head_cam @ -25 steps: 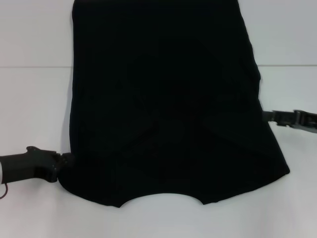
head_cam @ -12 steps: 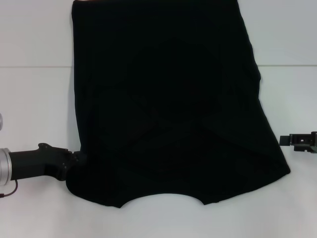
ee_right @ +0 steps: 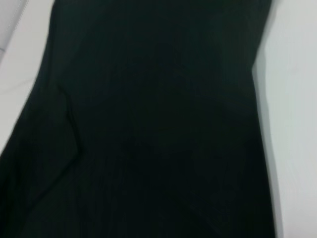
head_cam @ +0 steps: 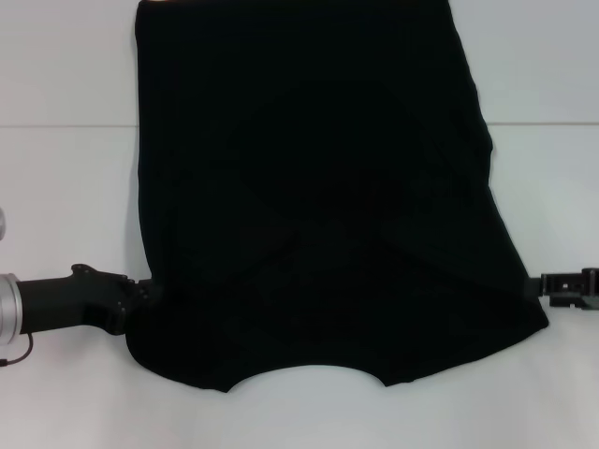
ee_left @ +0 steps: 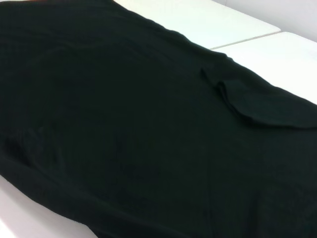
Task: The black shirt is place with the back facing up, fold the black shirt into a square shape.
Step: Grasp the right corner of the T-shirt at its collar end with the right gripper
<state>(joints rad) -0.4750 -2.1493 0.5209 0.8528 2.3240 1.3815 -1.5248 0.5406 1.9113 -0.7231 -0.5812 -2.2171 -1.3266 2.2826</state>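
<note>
The black shirt (head_cam: 318, 196) lies flat mid-table, both sleeves folded in (so the lengthwise folds look done); the crosswise fold into a square is left. Left gripper (head_cam: 140, 297) and right gripper (head_cam: 543, 281) touch its near corners, grip unclear.

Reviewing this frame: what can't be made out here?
- Left pincer: tips merge with the black shirt in the head view; grip state unreadable.
- Right pincer: cut by the frame edge.
- Shirt hem: beyond the head view's top edge.
- Both wrist views: only cloth and white table.
</note>
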